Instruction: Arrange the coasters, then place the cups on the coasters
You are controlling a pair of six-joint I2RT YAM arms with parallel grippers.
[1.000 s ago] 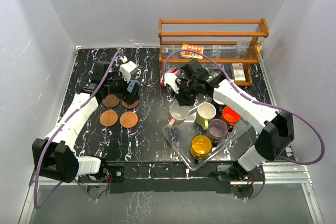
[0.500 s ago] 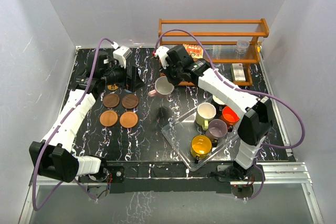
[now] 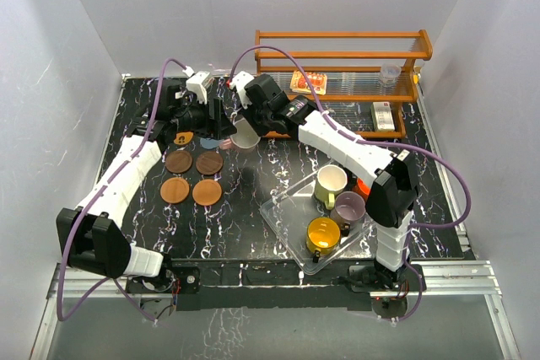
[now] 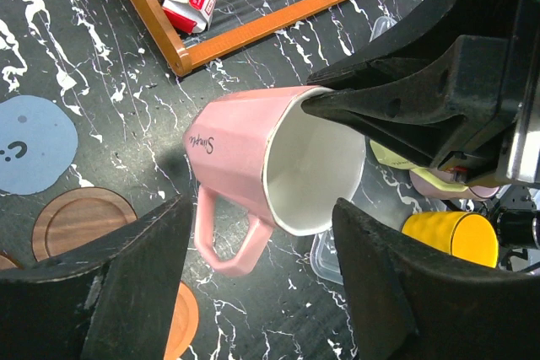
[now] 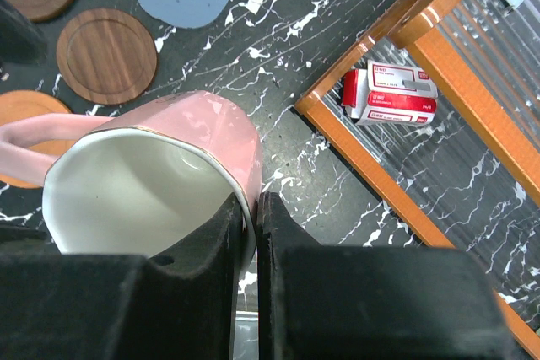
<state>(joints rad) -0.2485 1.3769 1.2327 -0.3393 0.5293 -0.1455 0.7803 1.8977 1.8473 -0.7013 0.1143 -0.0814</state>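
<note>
Robot lab — white-walled booth (image 3: 84,31)

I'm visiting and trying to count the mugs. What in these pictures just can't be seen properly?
- Top view: the orange-red cup is only a sliver behind the right arm, which may hide more.
- Left wrist view: the right gripper blocks most other cups; only the yellow cup shows clearly.
- Right wrist view: the handle of the pink cup runs off the left edge; the fingers cover its lower rim.

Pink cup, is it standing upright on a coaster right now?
No, the pink cup hangs tilted with its mouth turned sideways, its rim pinched by the right gripper.
</note>
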